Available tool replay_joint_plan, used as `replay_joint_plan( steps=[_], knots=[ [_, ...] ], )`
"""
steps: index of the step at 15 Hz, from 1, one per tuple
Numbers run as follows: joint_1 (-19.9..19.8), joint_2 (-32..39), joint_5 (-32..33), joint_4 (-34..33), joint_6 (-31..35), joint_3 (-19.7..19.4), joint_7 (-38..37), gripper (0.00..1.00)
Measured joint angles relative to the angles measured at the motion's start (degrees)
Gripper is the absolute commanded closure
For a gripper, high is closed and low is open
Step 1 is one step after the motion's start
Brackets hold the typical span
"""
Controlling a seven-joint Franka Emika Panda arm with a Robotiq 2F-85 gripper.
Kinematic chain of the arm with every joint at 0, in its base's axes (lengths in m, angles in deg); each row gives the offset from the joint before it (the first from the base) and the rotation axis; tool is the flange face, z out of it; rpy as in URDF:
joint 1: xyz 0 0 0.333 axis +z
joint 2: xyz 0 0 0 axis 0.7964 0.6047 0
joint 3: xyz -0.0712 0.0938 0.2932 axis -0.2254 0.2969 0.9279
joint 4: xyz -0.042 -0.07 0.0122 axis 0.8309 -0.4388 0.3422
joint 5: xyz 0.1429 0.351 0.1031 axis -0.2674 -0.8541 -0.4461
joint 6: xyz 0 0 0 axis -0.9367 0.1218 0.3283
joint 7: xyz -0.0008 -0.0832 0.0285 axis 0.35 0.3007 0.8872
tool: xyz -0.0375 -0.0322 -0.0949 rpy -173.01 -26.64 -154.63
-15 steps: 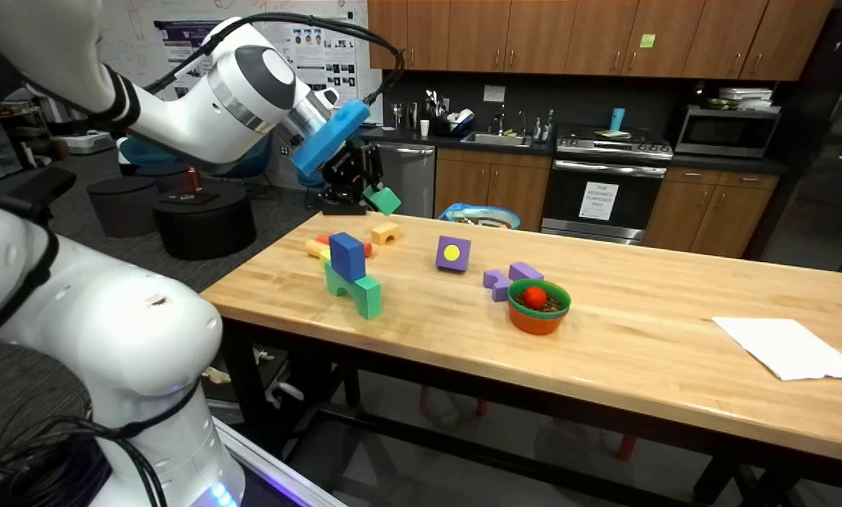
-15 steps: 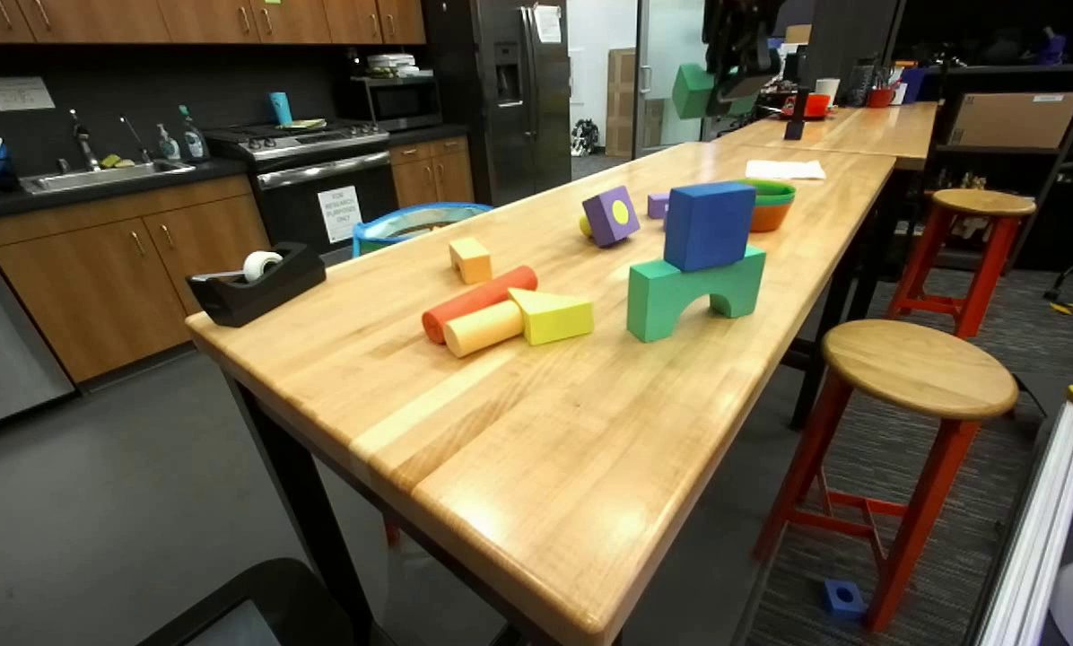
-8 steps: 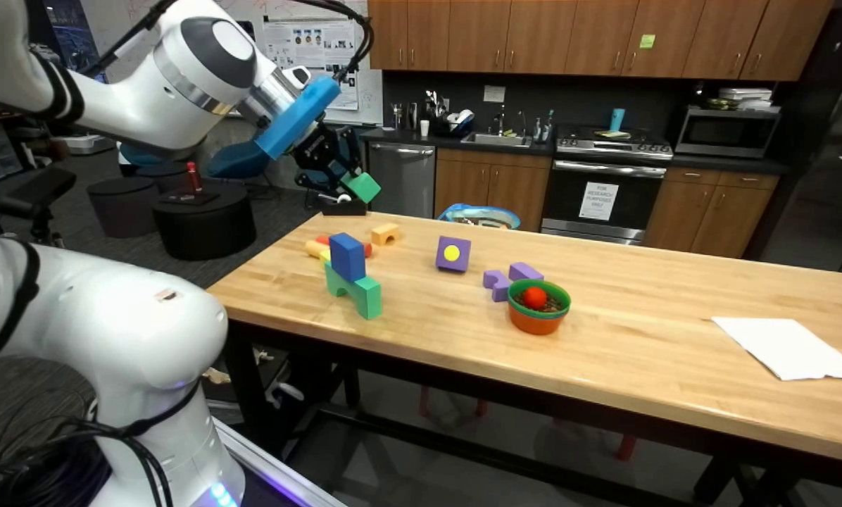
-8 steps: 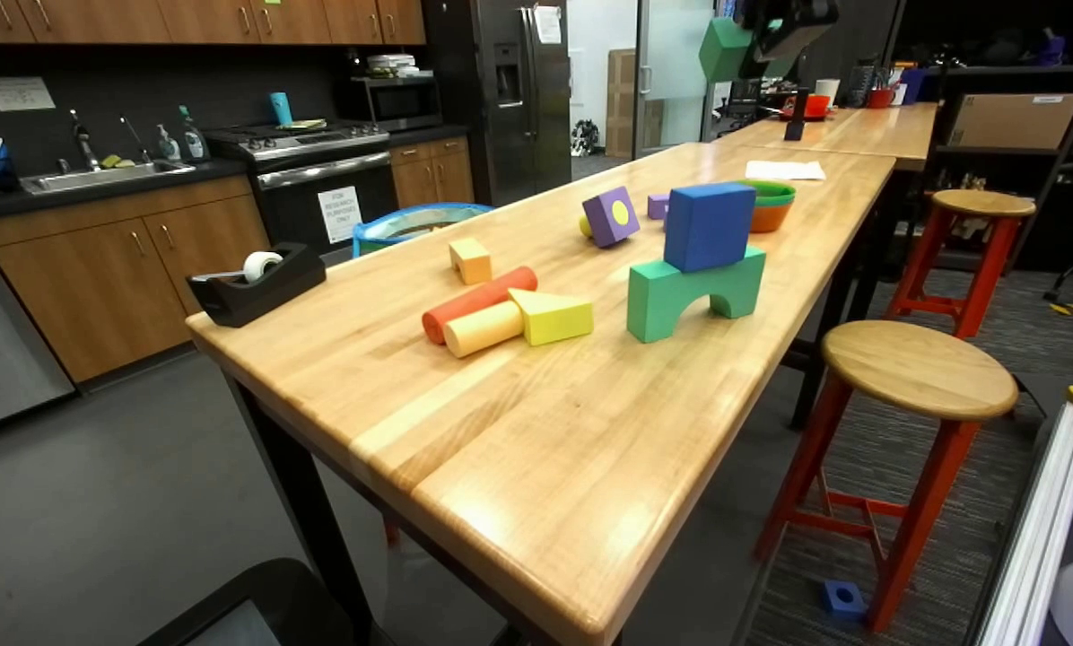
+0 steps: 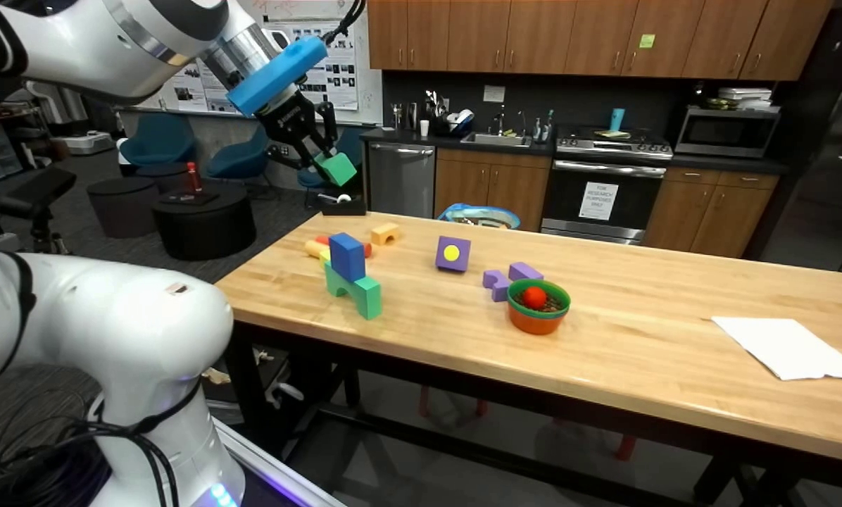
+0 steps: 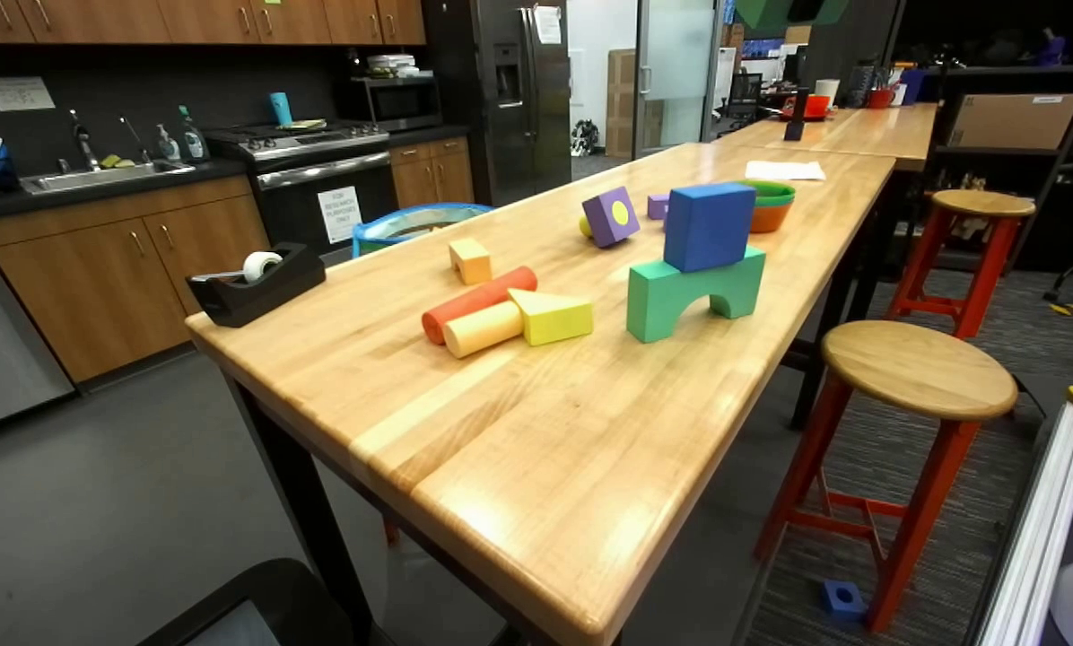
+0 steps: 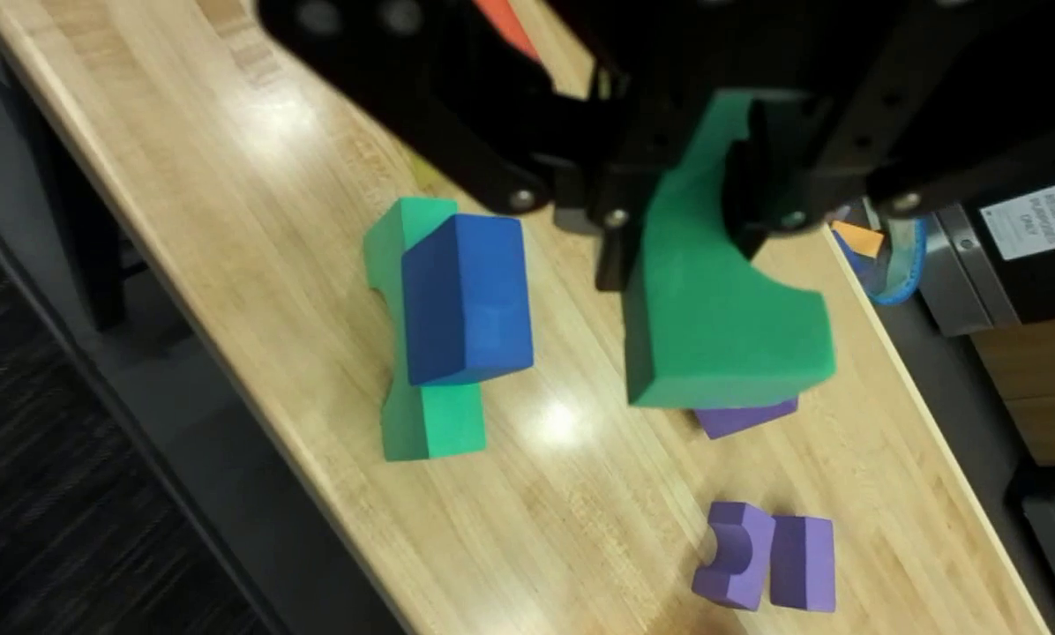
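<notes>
The green arch block [image 6: 763,12], cut off at the top in an exterior view, is clamped between the fingers [image 7: 614,256] higher than the table [image 5: 639,338], with a purple cube [image 7: 746,418] mostly hidden behind it in the wrist view and a blue block [image 7: 470,300] borne by a green bridge [image 7: 454,423] near one long edge.

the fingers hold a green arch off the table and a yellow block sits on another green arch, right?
Not yellow: the wrist view shows a blue block sitting on the other green arch. The fingers do hold a green arch off the table.
</notes>
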Motion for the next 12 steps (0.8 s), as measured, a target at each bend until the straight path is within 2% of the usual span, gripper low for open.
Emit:
replay_joint_plan(
  steps=[3, 7, 12],
  knots=[
    [1.12, 1.84, -3.32, -2.64, -3.49, -1.81, 7.03, 0.94],
    [1.96, 7.65, -8.26, -5.77, -6.48, -3.65, 14.69, 0.94],
    [1.93, 15.41, -13.94, -8.24, -6.32, -3.45, 15.95, 0.94]
  ],
)
